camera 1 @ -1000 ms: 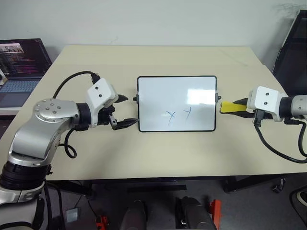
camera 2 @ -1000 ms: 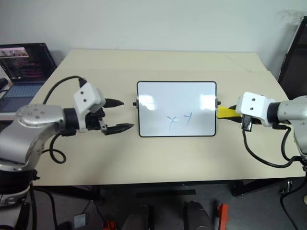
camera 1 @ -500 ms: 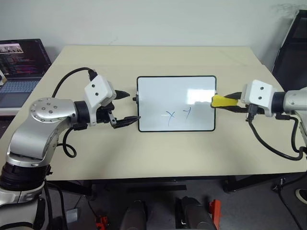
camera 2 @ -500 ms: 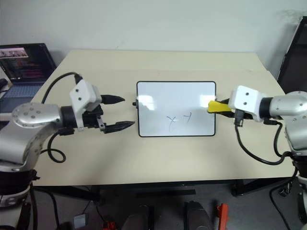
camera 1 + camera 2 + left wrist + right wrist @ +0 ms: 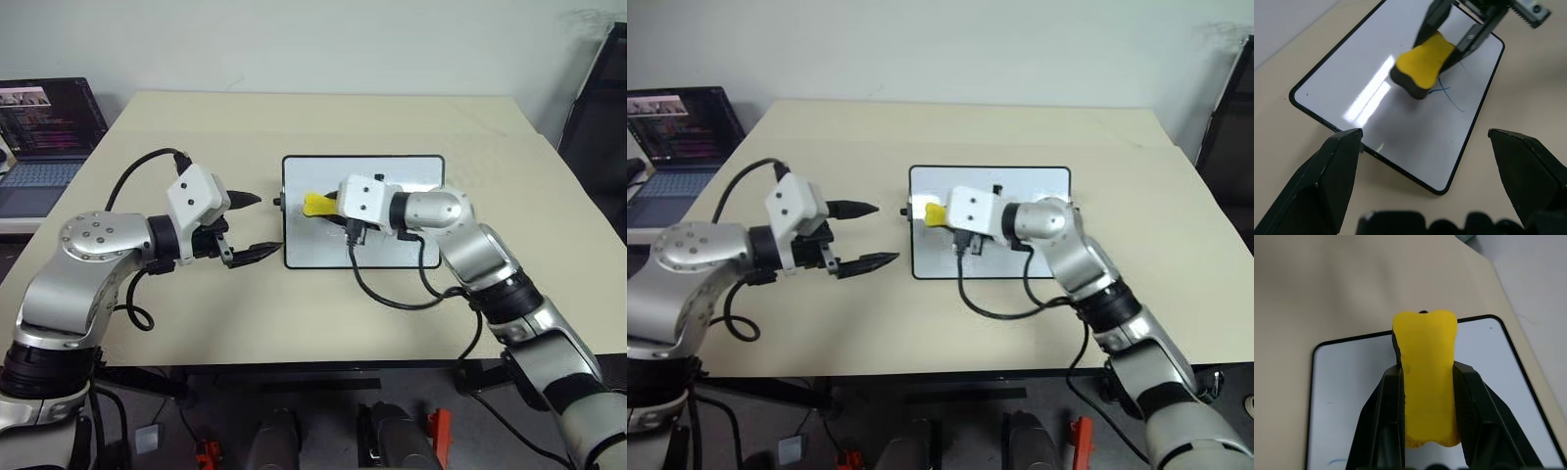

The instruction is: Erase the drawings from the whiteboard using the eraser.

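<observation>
the whiteboard (image 5: 411, 171) lay flat on the beige table (image 5: 392, 122), near its middle. the right end effector (image 5: 323, 208) reached in over the board from the right, its two black fingers (image 5: 1383, 396) pressed tight against the sides of the yellow eraser (image 5: 316, 204). the eraser hung above the left half of the board, dark underside facing down, and whether it touched the surface could not be told. the blue drawings (image 5: 1449, 95) sat on the board just beside and partly under the eraser. the left end effector (image 5: 257, 225) waited at the board's left edge, jaws spread wide with nothing between them, one fingertip (image 5: 272, 249) close to the black frame near the lower left corner. a laptop (image 5: 44, 132) stood open at the far left, well apart from the board.
</observation>
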### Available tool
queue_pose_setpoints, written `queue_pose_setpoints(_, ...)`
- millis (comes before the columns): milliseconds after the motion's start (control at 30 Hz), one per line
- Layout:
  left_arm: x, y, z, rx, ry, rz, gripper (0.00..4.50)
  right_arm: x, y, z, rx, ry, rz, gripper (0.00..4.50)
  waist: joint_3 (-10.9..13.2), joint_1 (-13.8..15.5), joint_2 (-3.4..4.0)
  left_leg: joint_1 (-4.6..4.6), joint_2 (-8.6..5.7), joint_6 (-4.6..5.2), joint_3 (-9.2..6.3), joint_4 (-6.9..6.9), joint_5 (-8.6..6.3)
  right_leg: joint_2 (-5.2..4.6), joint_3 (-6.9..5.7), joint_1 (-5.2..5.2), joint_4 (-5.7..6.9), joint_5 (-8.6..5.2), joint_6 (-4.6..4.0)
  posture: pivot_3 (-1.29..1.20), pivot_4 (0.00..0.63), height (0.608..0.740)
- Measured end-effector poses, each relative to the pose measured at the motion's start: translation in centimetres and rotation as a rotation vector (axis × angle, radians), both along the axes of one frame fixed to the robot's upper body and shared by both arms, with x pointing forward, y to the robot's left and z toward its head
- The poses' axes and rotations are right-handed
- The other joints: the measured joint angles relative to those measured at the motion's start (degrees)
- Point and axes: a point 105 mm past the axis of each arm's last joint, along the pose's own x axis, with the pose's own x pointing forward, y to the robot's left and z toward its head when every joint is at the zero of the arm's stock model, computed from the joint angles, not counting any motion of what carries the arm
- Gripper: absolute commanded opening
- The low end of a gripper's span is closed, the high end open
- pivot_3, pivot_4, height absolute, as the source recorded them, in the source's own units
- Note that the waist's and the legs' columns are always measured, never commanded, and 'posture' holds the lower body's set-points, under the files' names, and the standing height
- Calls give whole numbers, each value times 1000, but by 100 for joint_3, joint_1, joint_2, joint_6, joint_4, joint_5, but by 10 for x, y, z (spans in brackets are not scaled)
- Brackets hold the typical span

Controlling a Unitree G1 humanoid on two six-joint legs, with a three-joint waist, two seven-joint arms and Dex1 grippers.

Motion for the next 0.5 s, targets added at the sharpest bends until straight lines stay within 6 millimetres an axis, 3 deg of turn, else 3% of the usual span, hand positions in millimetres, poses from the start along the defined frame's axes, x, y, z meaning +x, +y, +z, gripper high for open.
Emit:
queue_pose_setpoints(167,-3,3,-9,1,21,9,4500,25,2,-17,32,2,-76,994,-1,-7,-1,-1,2,0,0,-1,0,1,1,-1,0,0,-2,0,150,740)
queue_pose_setpoints(500,-5,1,-5,2,5,2,4500,38,-4,-45,89,31,-57,994,-5,-28,-7,31,1,0,-3,6,0,2,0,34,4,3,4,0,150,740)
